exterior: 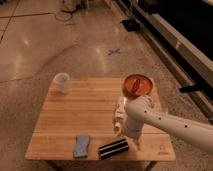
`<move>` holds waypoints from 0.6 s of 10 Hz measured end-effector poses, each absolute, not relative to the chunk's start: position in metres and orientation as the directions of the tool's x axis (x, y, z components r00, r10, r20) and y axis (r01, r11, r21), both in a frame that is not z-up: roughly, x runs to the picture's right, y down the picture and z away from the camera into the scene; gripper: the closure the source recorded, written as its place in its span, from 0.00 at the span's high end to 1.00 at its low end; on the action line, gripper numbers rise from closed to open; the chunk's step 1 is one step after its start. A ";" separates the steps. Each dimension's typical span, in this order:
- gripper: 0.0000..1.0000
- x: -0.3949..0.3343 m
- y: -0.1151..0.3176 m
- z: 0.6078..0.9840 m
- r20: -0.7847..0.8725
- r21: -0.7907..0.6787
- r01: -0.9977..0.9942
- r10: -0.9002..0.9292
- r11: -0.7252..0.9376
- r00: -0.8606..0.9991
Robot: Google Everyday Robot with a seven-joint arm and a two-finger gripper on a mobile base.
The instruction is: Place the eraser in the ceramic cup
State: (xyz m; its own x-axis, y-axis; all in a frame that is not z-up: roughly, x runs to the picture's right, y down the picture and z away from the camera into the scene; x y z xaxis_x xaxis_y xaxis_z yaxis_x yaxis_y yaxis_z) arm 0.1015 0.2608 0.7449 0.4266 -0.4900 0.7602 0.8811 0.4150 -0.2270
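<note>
The eraser [113, 148], a flat black block with pale stripes, lies near the front edge of the wooden table [75, 115], right of centre. The ceramic cup [61, 82], small and white, stands upright at the table's back left corner. My white arm [165, 122] reaches in from the right. My gripper [131, 141] hangs below the arm's end, just right of the eraser's right end and close to it.
A blue sponge-like block [81, 145] lies left of the eraser. A white tube-shaped bottle [119, 114] lies behind the eraser, next to my arm. An orange-red bowl [137, 84] sits at the back right. Shiny floor surrounds the table.
</note>
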 end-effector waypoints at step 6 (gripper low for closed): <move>0.76 0.100 0.265 0.741 0.733 -0.293 0.803 -0.417 0.519 0.537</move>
State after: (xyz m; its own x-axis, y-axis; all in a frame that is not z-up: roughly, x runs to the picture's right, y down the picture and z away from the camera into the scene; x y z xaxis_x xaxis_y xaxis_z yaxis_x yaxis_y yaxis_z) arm 0.0996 0.2646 0.7414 0.5374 -0.4170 0.7331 0.8029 0.5190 -0.2934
